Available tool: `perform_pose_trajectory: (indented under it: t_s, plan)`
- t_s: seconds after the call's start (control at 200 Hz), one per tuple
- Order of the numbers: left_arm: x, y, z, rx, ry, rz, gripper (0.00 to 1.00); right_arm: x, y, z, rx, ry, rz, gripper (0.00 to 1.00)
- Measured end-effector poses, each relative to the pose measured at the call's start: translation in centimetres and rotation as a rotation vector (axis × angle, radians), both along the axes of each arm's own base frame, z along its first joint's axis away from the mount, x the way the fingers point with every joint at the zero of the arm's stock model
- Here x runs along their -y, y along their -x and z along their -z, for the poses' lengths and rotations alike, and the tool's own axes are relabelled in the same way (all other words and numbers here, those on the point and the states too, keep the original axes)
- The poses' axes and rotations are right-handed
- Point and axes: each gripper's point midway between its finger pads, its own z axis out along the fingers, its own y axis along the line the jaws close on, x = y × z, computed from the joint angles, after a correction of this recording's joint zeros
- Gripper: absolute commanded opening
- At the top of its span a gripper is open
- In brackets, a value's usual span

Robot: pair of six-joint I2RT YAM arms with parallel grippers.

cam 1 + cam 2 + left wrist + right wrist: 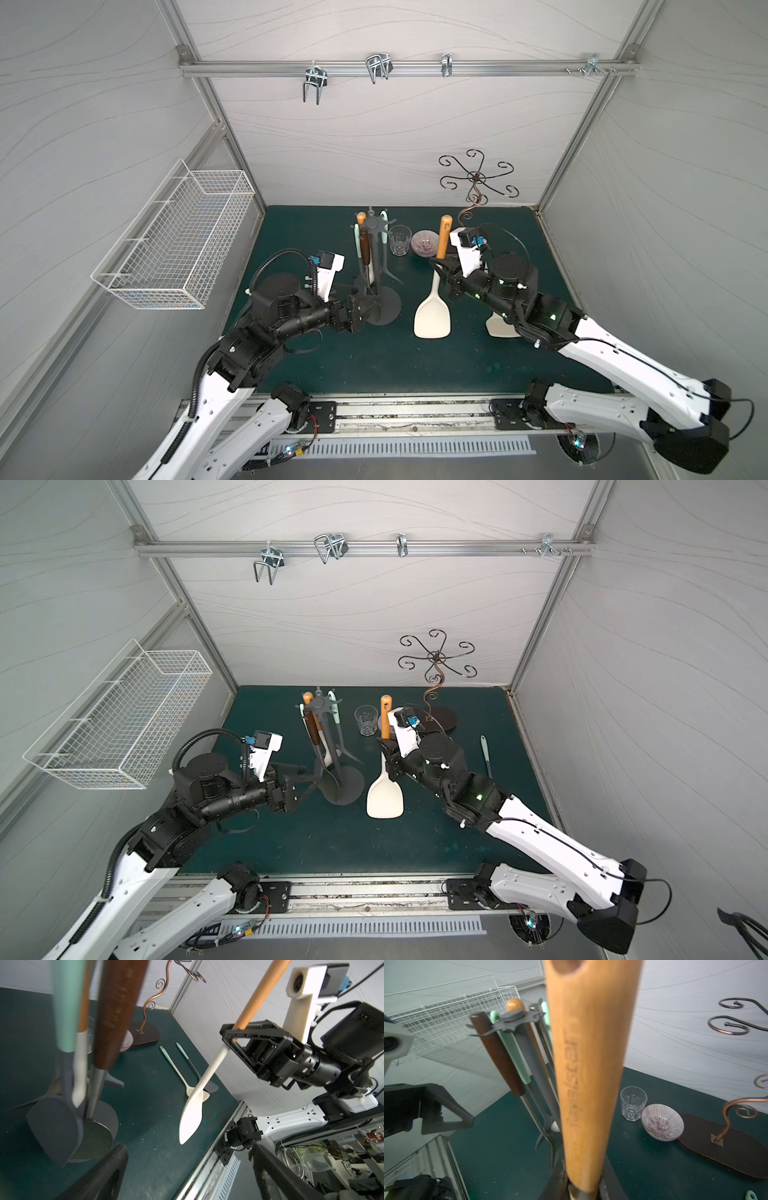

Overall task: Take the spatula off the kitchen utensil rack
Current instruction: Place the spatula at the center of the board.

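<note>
Spatula (pixel 433 291) is hanging clear of the rack (pixel 390 309), between the rack and your right arm, with its cream blade pointing down toward the green mat (pixel 374 361). Your right gripper (pixel 441 266) is clenching the spatula where the wooden handle meets the cream stem. Your left gripper (pixel 309 779) is standing wide and released, holding nothing, beside the rack's round base. Other utensils (pixel 363 249) are hanging from the rack's hooks.

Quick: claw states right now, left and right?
Left claw: open, holding nothing.
Right claw: closed on the spatula, at its wooden handle.
</note>
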Motion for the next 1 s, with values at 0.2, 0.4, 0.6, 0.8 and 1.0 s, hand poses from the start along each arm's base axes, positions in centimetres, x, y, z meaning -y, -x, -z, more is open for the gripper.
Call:
perform_pose_trajectory:
  t_s: [0.2, 0.4, 0.6, 0.8, 1.0]
  plan:
    - [3.4, 1.0, 1.6, 0.017, -0.123, 0.062, 0.96, 3.7, -1.6, 2.3, -0.133, 0.021, 0.062, 0.00]
    - [5.5, 1.3, 3.8, 0.017, -0.219, 0.075, 0.96, 6.1, -3.4, 5.3, -0.306, 0.032, 0.101, 0.00]
    - [6.8, 1.6, 4.0, 0.045, -0.232, 0.082, 0.96, 7.1, -5.8, 9.5, -0.499, 0.048, 0.117, 0.00]
    - [7.8, 1.5, 5.3, 0.048, -0.268, 0.080, 0.96, 7.8, -8.7, 13.2, -0.677, 0.074, 0.127, 0.00]
    - [7.7, 1.3, 5.8, 0.050, -0.281, 0.068, 0.96, 7.6, -10.9, 16.7, -0.790, 0.159, 0.104, 0.00]
